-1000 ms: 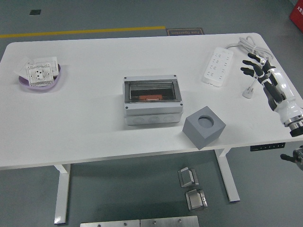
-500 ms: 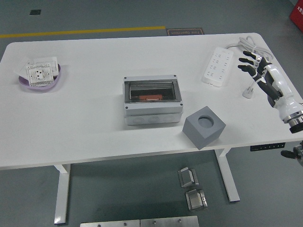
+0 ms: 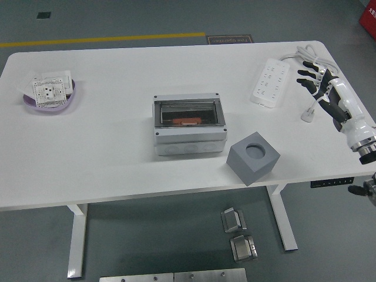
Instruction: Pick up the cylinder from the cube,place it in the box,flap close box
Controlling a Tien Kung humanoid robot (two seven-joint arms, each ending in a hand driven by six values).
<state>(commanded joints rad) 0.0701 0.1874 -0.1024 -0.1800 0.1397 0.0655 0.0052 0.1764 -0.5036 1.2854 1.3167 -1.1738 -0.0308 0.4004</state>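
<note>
A grey cube (image 3: pixel 254 158) stands near the table's front edge, right of centre, with an empty round hole in its top. A grey box (image 3: pixel 189 124) sits at the table's middle, and an orange part shows through its dark top (image 3: pixel 188 121). I cannot tell whether its flap is shut. My right hand (image 3: pixel 314 79) hovers at the right edge, fingers spread and empty, far right of the cube. My left hand shows in part at the right edge, below my right hand.
A white power strip (image 3: pixel 271 81) with its cable and plug (image 3: pixel 308 115) lies at the back right, just left of my hand. A purple bowl (image 3: pixel 50 97) with white socket plates stands at the far left. Metal parts lie on the floor below.
My right hand has drifted slightly up and away over the table's right edge, fingers still spread. Nothing on the table has moved.
</note>
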